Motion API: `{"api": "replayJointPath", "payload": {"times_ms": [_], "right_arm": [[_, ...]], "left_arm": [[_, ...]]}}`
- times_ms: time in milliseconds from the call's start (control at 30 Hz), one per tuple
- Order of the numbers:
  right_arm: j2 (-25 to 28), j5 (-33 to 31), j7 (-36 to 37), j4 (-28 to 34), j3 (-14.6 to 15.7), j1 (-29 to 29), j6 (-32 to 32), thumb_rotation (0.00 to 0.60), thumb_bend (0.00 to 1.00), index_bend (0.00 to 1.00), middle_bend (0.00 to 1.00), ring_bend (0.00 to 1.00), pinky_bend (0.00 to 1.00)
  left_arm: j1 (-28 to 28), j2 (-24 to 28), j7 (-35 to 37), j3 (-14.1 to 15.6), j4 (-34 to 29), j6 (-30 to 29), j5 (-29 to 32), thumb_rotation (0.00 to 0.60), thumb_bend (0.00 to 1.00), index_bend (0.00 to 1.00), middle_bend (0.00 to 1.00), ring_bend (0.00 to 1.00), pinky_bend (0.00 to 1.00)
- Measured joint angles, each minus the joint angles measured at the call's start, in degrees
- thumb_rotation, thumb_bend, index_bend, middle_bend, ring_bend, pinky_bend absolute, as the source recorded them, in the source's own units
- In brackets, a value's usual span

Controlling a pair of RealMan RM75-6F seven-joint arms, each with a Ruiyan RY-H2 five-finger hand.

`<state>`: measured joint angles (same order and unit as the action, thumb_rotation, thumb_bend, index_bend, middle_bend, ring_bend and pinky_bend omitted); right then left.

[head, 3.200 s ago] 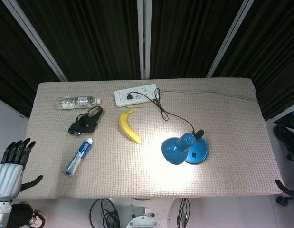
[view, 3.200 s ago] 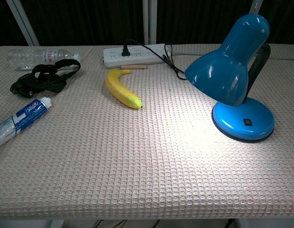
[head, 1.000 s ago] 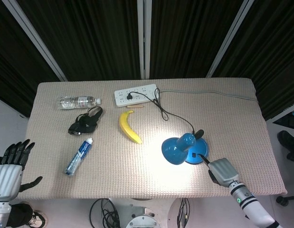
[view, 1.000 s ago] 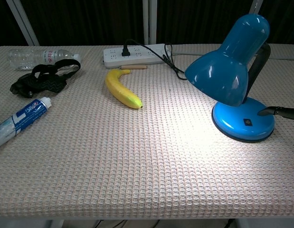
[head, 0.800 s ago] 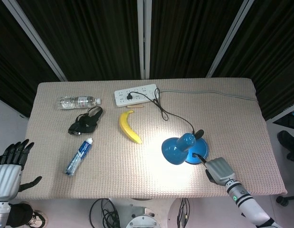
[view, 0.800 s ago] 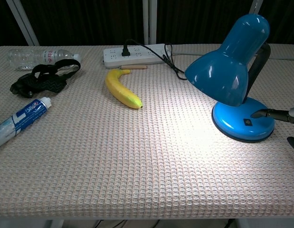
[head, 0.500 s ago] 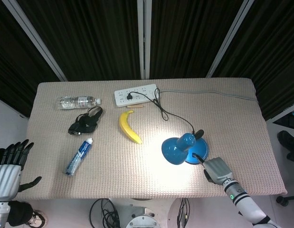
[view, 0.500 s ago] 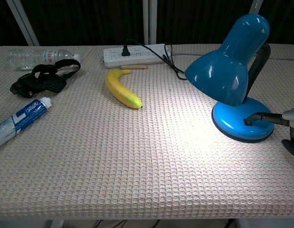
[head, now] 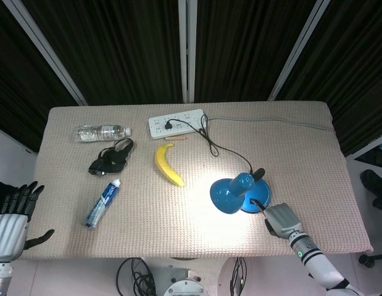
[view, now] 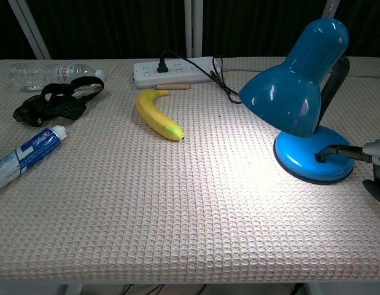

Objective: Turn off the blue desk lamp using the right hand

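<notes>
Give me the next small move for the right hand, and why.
Probably press straight down with the fingertip. The right hand has one finger extended onto the base of the blue desk lamp, at the switch, and the table below the shade is brightly lit, so the lamp is on.

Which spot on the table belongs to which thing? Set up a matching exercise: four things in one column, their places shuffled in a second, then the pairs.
Things
1. banana
2. water bottle
3. toothpaste tube
4. blue desk lamp

Places
A. far left, lying near the back edge
B. right of centre, lit, with the right hand reaching a finger onto its base
C. just in front of the white power strip
D. front left, in front of the black strap bundle

Pairs: 1-C, 2-A, 3-D, 4-B
</notes>
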<state>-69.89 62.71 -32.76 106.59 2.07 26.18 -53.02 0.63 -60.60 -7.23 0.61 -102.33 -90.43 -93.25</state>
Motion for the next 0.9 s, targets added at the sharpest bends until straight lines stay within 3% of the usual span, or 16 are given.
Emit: {"api": "replayJointPath", "payload": {"times_ms": [567,767,900], "right_arm": [[-0.77,-4.02,-1.07,-0.57,1.22,2.34,0.01,0.600,0.66,0.00,1.00,0.99,0.93],[1.58,1.43,-0.13,1.32,2.27,0.17,-5.34,0.600,0.64,0.00,1.00,0.98,0.93],[5.18,8.01,2.08,2.51,3.91,-3.93,-13.19,0.600,0.61,0.00,0.99,0.95,0.92]], "left_arm": [[-0.02,0.04,0.31,-0.09,0.26,0.05,0.42,0.600,0.00,0.00,0.00,0.00,0.00],[-0.27,0.31,0.77,-0.05,0.32,-0.35,0.40,0.600,0.00,0.00,0.00,0.00,0.00],[-0.28,0.33,1.18,-0.09,0.41,-0.50,0.23,0.600,0.00,0.00,0.00,0.00,0.00]]}}
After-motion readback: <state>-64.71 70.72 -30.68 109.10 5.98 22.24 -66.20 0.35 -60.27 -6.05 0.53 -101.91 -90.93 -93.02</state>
